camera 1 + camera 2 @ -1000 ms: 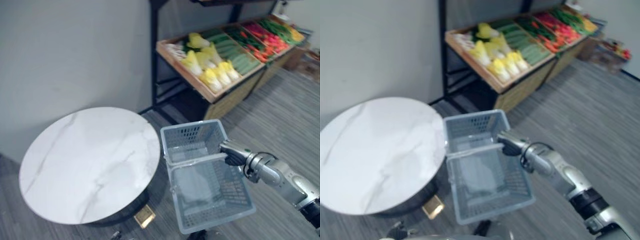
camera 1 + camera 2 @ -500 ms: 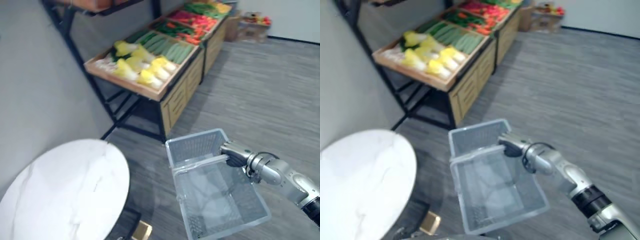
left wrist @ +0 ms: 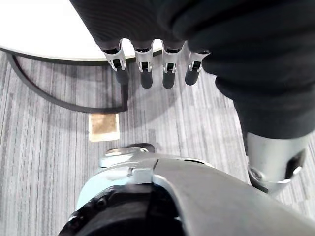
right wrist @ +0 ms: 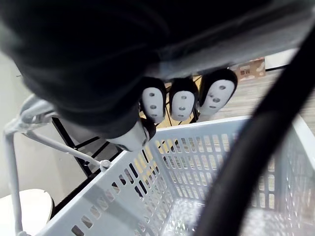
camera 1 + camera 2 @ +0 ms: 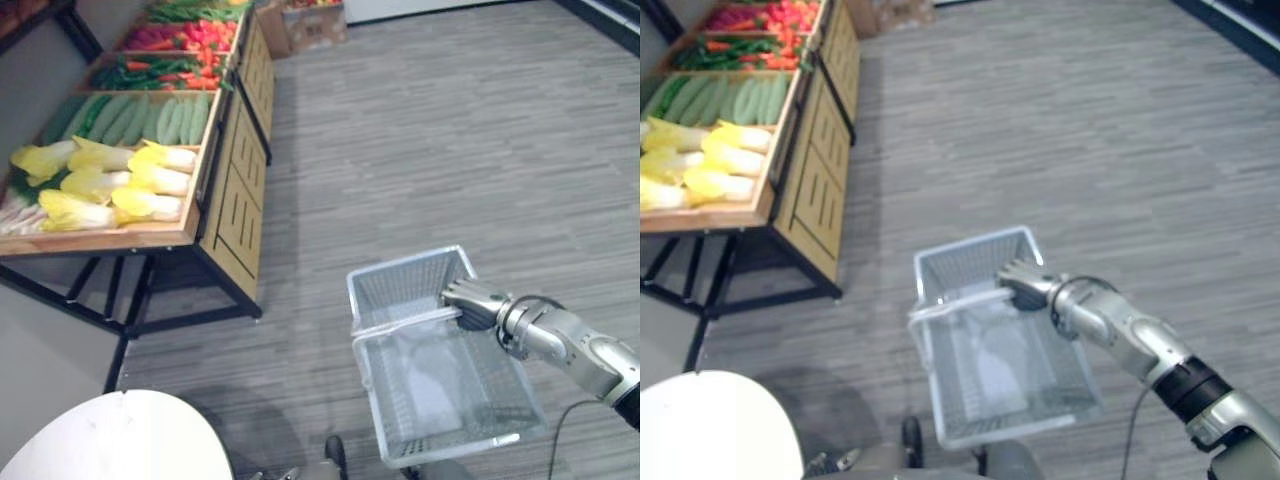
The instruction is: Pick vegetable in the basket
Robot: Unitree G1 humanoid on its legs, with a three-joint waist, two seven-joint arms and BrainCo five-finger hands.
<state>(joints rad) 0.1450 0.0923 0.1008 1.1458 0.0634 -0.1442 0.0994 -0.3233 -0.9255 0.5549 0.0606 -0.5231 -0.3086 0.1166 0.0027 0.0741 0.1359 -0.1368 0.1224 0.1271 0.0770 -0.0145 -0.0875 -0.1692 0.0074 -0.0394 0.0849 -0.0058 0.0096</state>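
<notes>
Pale grey plastic basket [image 5: 405, 290] hangs from the right hand [image 5: 472, 303]; the vegetables lie on the stand [image 5: 235, 190], well apart.
The right hand's fingers curl round the thin handle [image 5: 400, 325] of the stiff mesh basket, which holds no vegetable. The left hand [image 3: 152, 69] hangs with straight fingers. On the wooden stand, yellow leafy cabbages [image 5: 110, 190] lie beside long green cucumbers [image 5: 150, 118]. A cabbage is probably light, soft-leaved and easily bruised, so best gripped round its firm base. A cucumber is likely stiff and slippery, best taken mid-length.

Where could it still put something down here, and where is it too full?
Free: the inside of the basket that the right hand carries, and the visible part of the white table. Crowded: the stand, packed with cabbages and cucumbers.
</notes>
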